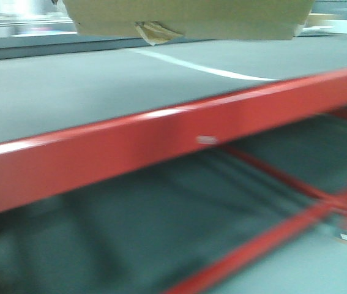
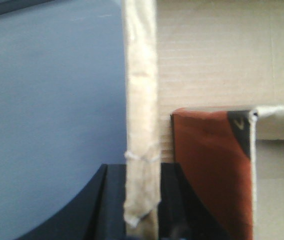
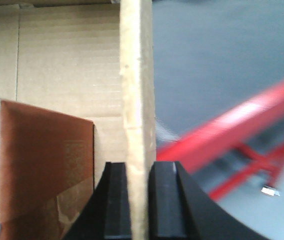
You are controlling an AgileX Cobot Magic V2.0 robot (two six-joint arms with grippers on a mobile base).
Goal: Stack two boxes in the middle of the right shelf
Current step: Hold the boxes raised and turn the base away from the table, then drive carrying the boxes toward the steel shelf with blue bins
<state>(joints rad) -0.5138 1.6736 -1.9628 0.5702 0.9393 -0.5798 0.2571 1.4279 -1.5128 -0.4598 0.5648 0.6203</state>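
One brown cardboard box hangs at the top of the front view, with a curl of yellowish tape under its edge. My left gripper is shut on an upright flap of the box. Its black fingers press the flap from both sides. On the opposite flap, my right gripper is shut in the same way. The box's open inside shows in both wrist views, with a reddish-brown panel in it. The shelf is in view.
A red-beamed rack with a dark blue-grey deck fills the front view just below the box. A white strip crosses the deck. Red braces and grey floor lie lower right. The front view is blurred.
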